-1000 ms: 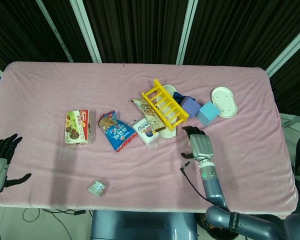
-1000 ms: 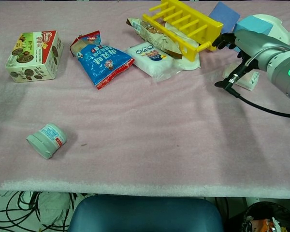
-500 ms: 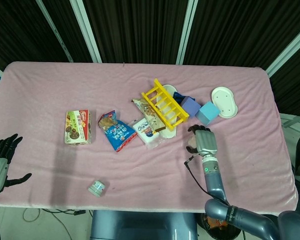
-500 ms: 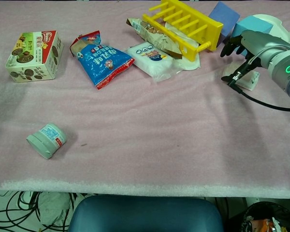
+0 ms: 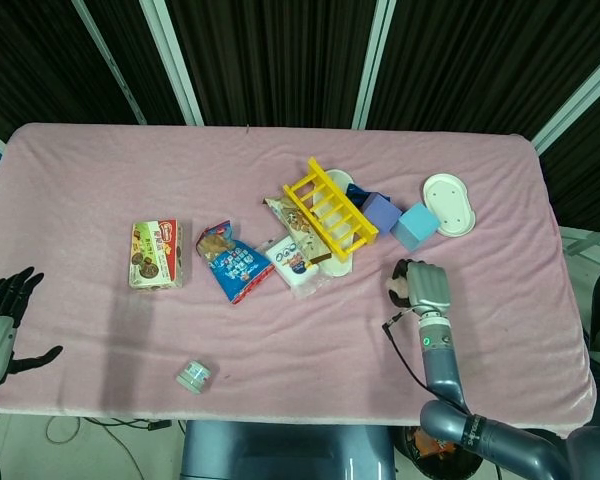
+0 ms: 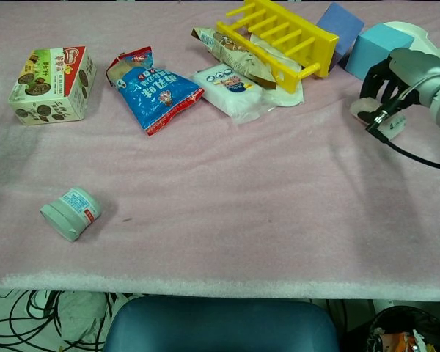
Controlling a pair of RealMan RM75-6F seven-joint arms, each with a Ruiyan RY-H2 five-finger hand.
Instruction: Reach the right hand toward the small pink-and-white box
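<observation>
The small pink-and-white box (image 5: 393,290) lies on the pink tablecloth, right of the snack pile and just below the light blue block (image 5: 415,225). My right hand (image 5: 423,284) is directly over it, palm down, with the dark fingers (image 6: 374,79) bent down across the box (image 6: 364,111). Only the box's left end and a white corner show from under the hand, and it still lies flat on the cloth. My left hand (image 5: 2,318) hangs off the table's near left corner with its fingers spread and nothing in it. The chest view does not show it.
A yellow rack (image 5: 328,210), purple block (image 5: 382,212) and white dish (image 5: 450,203) stand just beyond the right hand. A white packet (image 5: 292,262), blue snack bag (image 5: 235,262) and cookie box (image 5: 157,254) lie to the left. A small jar (image 5: 194,376) lies near the front edge.
My right hand has moved right and slightly toward me, from beside the rack to directly over the box, and its fingers have bent down. The left hand has stayed still.
</observation>
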